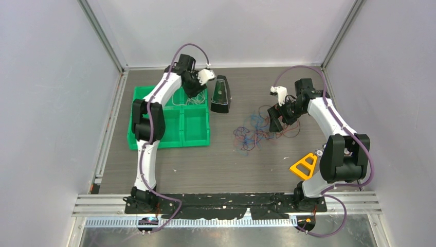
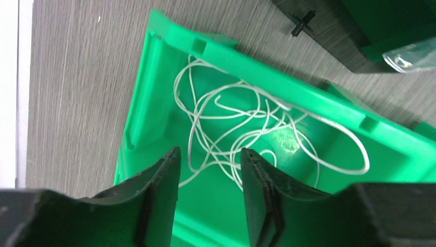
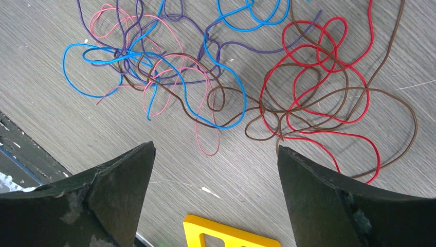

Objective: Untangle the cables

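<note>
The right pincer (image 3: 215,150) hangs wide open and empty over the tabletop (image 3: 51,123). The coloured cables (image 1: 255,132) lie at its 12 o'clock, and the tangle stretches from 9 to 3 o'clock, parallel to the gap between the jaws. This arm is the nearer one. The left pincer (image 2: 211,154), with jaws partly apart, grips nothing above the white cable (image 2: 241,135), which lies in the green bin (image 2: 141,87).

Top view looks down from high at the near edge over the whole table (image 1: 231,170). Left wrist view peers closely into the green tray (image 2: 288,82), right wrist view closely onto the cables (image 3: 241,105); top view shows both.
</note>
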